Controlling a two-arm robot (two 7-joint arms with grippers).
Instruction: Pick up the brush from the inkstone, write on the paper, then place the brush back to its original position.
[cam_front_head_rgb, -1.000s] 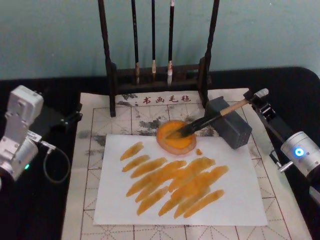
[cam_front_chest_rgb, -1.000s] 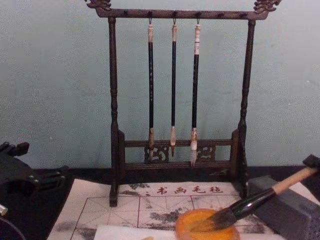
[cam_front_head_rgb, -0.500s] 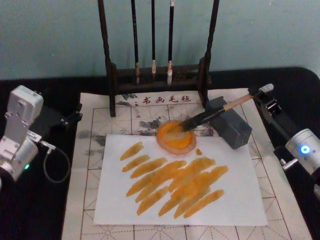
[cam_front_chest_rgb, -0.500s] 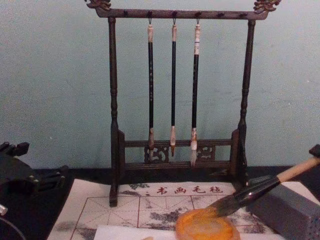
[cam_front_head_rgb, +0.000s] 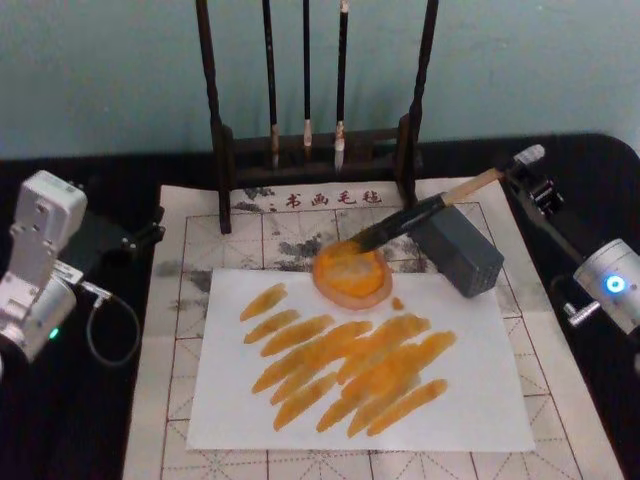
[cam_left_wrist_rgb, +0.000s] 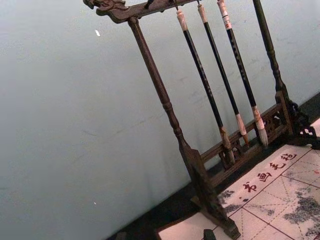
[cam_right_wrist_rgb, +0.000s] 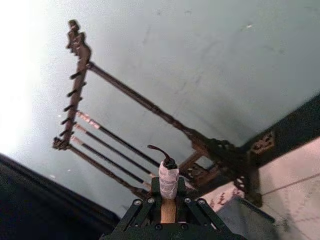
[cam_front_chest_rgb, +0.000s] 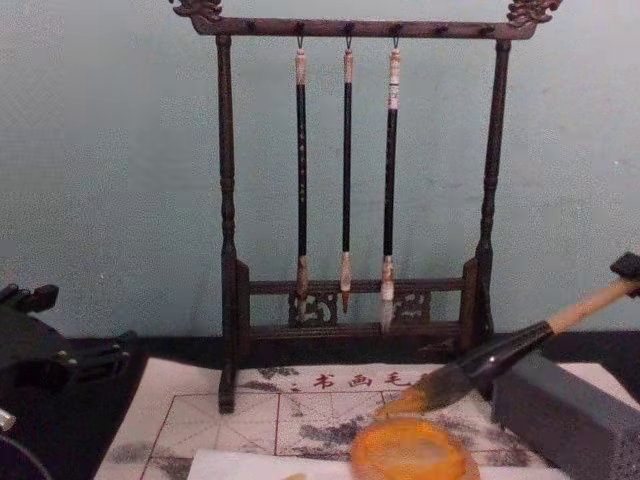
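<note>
Right pincer (cam_right_wrist_rgb: 168, 210): clamped on the tan top end of the brush (cam_front_head_rgb: 405, 220).
Brush: likely light, stiff shaft; soft wet tuft ahead of pincer.
Left pincer (cam_front_head_rgb: 140, 238): parked apart.

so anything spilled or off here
A small orange drip sits on the paper beside the orange dish, apart from the strokes. Grey stains blotch the mat behind it. The right gripper holds the brush over the dish; the left gripper idles left of the mat.
</note>
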